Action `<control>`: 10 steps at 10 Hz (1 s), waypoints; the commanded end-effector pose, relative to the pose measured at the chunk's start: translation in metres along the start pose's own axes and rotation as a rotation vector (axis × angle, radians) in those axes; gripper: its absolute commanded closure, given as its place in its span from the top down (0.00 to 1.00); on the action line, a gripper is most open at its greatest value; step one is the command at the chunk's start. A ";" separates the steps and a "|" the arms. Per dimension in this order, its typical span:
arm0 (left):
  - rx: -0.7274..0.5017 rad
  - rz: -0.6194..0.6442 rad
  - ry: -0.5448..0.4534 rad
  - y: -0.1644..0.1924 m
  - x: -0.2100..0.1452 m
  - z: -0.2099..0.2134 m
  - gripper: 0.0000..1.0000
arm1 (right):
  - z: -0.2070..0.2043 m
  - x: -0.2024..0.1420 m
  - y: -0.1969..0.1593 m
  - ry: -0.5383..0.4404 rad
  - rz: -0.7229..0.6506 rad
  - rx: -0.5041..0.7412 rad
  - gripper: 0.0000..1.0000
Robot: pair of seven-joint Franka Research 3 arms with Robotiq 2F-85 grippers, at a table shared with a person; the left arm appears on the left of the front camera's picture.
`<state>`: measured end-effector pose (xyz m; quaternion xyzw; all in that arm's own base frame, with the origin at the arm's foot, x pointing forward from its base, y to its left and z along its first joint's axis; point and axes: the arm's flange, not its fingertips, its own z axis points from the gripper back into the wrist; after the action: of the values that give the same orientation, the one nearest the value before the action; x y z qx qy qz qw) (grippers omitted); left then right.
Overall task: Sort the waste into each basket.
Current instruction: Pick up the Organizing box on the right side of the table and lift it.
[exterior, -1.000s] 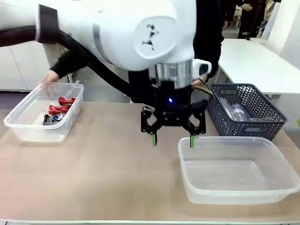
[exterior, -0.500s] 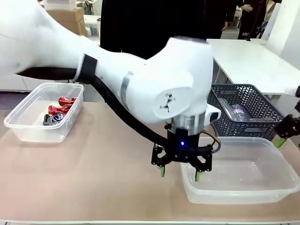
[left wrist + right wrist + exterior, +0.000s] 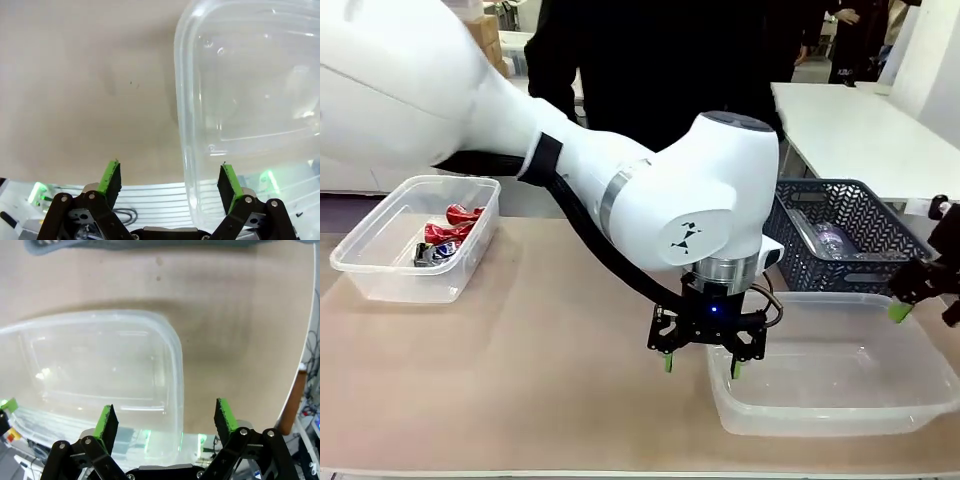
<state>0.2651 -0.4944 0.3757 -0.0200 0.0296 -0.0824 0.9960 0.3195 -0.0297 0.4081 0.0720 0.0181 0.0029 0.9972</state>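
Observation:
The waste shows as crushed red and blue cans (image 3: 447, 233) lying in the clear tub (image 3: 380, 283) at the far left, and a clear plastic bottle (image 3: 829, 240) in the dark grey lattice basket (image 3: 875, 262) at the back right. A second clear tub (image 3: 820, 424) sits empty at the front right. My left gripper (image 3: 701, 366) hangs open astride this tub's left rim (image 3: 184, 125), holding nothing; the left gripper (image 3: 170, 177) has its right pad over the tub. My right gripper (image 3: 926, 300) is open at the tub's right end (image 3: 177, 365), the right gripper (image 3: 165, 419) empty.
A person in dark clothes stands at the far side of the table behind my left arm. Bare tan tabletop (image 3: 540, 350) lies between the two clear tubs. The table's right edge (image 3: 300, 355) runs near the right gripper. A white table (image 3: 860, 130) stands beyond.
My left gripper came down and nearer, to the front tub's left rim. My right gripper entered from the right edge. The person's hand left the far-left tub.

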 end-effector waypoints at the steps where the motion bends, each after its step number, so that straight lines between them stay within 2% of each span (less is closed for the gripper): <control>1: -0.005 0.040 -0.048 -0.009 -0.001 -0.002 1.00 | -0.100 -0.072 0.003 -0.009 -0.033 -0.061 1.00; 4: -0.026 0.057 -0.039 -0.004 0.004 -0.004 1.00 | -0.106 -0.069 0.007 0.007 -0.017 -0.052 1.00; 8: -0.034 0.057 -0.023 0.000 0.006 -0.003 1.00 | -0.119 -0.068 0.019 0.080 0.031 -0.043 1.00; 9: -0.025 0.054 -0.025 0.000 0.007 -0.003 0.41 | -0.119 -0.069 0.019 0.094 0.040 -0.044 0.44; 10: -0.031 0.051 -0.028 0.001 0.006 -0.003 0.42 | -0.117 -0.070 0.019 0.090 0.047 -0.030 0.43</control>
<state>0.2720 -0.4958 0.3729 -0.0329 0.0231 -0.0627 0.9972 0.3435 -0.0025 0.3450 0.0537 0.0726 0.0300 0.9955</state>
